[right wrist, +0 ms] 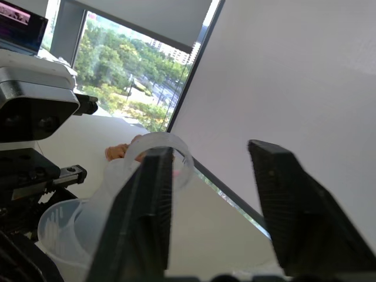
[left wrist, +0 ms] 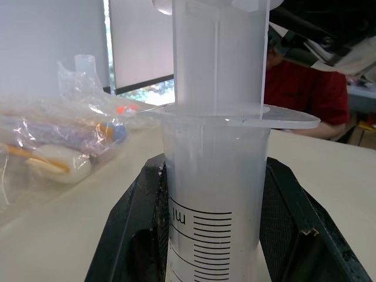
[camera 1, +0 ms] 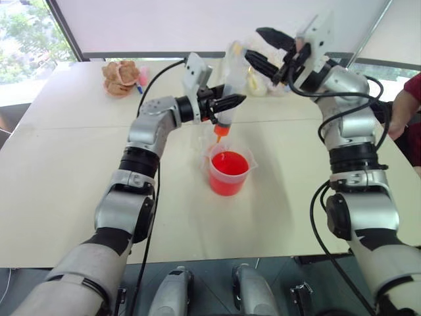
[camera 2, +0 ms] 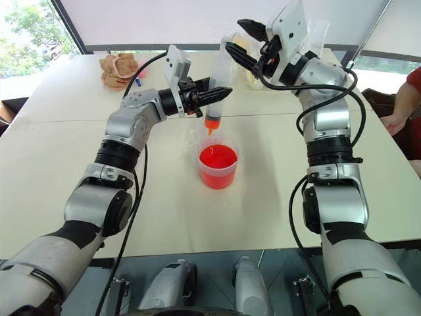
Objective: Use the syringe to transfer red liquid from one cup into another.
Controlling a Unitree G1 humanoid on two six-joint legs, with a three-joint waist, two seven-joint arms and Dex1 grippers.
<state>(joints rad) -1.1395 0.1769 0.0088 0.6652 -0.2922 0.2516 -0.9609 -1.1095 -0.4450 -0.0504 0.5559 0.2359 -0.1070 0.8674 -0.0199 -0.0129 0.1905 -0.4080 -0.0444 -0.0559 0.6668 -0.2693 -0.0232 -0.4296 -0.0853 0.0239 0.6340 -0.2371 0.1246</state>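
Note:
The syringe (camera 1: 223, 117) hangs upright over the table, and its orange tip (camera 1: 219, 131) is just above the red cup (camera 1: 230, 172). That cup holds the red liquid (camera 2: 217, 157). My left gripper (camera 1: 233, 101) is shut on the syringe's clear barrel (left wrist: 214, 194), below the flange. My right gripper (camera 1: 255, 45) is higher up with its fingers apart. The plunger's round top (right wrist: 183, 154) sits beside one of its fingers (right wrist: 150, 200). A clear cup-like rim (left wrist: 85, 61) stands right by the red cup. I cannot tell whether it is the other cup.
Plastic bags (camera 1: 260, 82) with small items lie at the table's far side. A brown lumpy object (camera 1: 120, 78) sits at the far left. A person in a red sleeve (camera 1: 411, 92) rests a hand (camera 1: 396, 126) at the table's right edge.

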